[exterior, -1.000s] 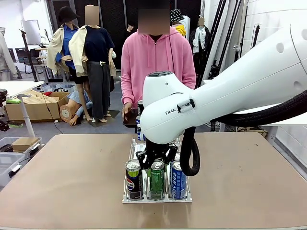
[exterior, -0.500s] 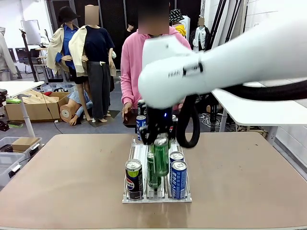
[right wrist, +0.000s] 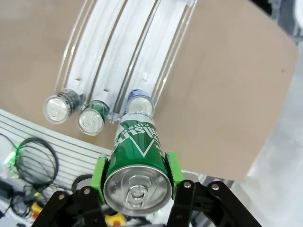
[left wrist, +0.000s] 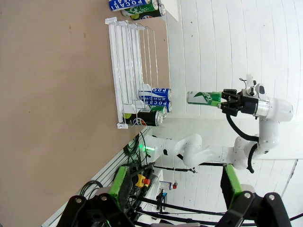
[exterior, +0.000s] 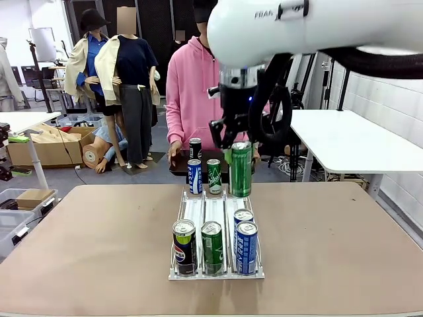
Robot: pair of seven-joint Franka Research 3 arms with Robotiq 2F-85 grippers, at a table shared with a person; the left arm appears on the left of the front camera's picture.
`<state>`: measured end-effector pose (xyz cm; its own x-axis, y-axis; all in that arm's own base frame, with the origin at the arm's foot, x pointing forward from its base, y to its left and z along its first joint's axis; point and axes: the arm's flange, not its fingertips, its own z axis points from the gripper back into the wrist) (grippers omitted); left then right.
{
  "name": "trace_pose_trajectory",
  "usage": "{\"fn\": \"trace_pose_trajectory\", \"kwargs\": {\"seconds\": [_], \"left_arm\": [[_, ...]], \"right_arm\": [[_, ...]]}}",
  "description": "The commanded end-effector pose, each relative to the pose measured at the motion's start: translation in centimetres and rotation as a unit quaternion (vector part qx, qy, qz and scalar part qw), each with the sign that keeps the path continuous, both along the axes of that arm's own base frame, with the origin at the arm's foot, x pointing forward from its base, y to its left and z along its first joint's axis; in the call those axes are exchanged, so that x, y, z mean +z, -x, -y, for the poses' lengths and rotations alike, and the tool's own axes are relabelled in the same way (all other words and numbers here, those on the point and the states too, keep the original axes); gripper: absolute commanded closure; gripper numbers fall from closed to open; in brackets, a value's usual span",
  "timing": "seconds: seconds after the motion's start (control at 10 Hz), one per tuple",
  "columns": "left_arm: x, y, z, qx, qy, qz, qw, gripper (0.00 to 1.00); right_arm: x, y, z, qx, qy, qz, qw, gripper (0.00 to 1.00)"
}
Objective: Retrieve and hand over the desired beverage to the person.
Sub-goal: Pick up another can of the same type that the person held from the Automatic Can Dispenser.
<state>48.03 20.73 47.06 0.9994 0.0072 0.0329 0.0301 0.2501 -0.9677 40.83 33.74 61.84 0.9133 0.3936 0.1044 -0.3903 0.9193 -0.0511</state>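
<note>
Partly behind the right claw (exterior: 232,144), green can (exterior: 241,170) top, rim hidden

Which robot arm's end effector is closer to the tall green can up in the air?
Right. The right end effector grips the green can; the left end effector is open, far away.

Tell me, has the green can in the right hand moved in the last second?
Yes. The green can has risen out of the rack and now hangs above its far end, nearer the person.
</note>
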Motion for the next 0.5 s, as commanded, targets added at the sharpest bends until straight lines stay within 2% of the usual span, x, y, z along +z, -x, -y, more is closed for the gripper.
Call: {"fn": "trace_pose_trajectory", "kwargs": {"seconds": [0.0,0.4], "left_arm": [[0.1,0.3,0.1,0.003,-0.001,0.001,1.0,0.0],[0.1,0.3,0.1,0.003,-0.001,0.001,1.0,0.0]], "right_arm": [[2.2,-0.7,2.8,-0.003,-0.014,0.002,1.0,1.0],[4.6,-2.3,10.1,-0.029,0.001,0.02,0.999,1.0]]}}
